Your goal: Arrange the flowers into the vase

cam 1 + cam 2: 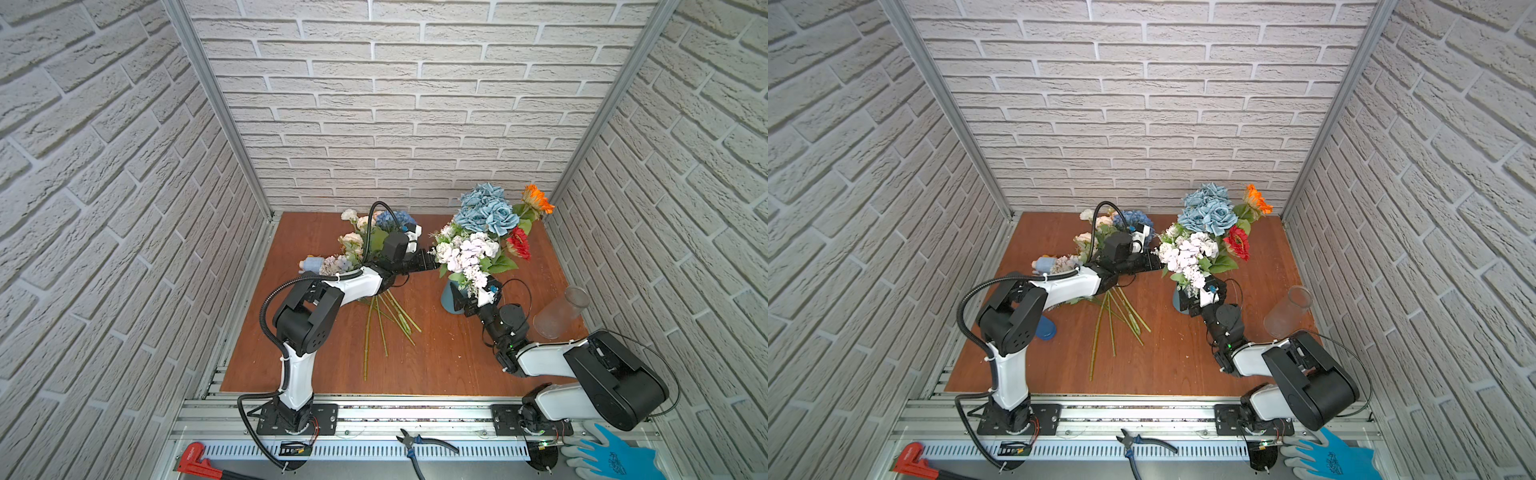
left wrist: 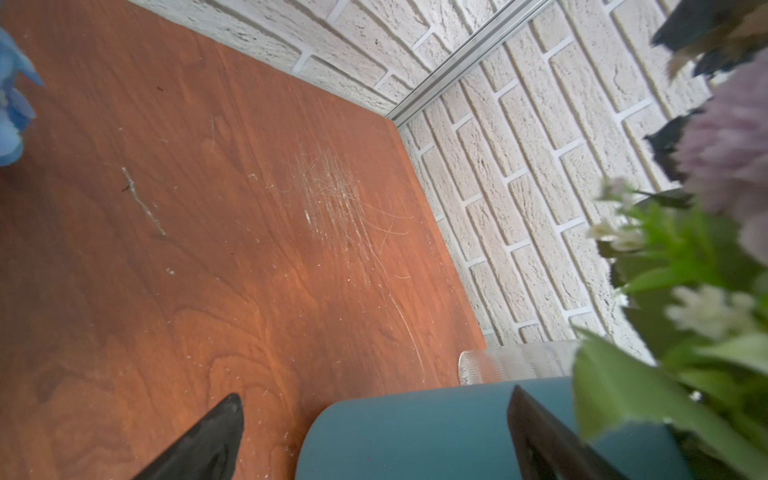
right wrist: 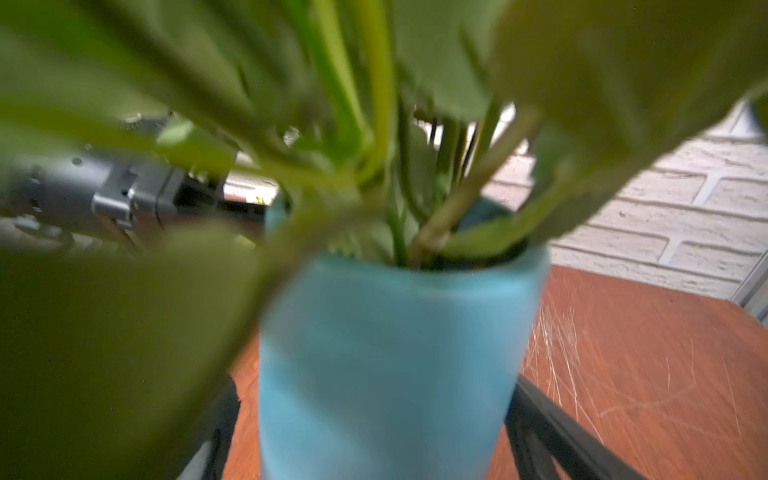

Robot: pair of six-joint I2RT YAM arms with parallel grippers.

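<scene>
Right hand [image 3: 376,386] spread astride blue vase [image 3: 386,332], flowers [image 1: 478,249] inside

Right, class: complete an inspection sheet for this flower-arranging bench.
Surface: brown wooden tabletop, scratched.
Job's things: blue vase holds blue roses, red daisy, orange daisy, lilac-white cluster; loose flowers lie left.
Clutter: empty clear glass vase, right side.
Grippers: left gripper open by lilac-white cluster; right gripper open, jaws either side of blue vase.
Cables: black conduit on left arm.
Surroundings: brick-pattern walls; pliers, red wrench, blue glove along front frame.
</scene>
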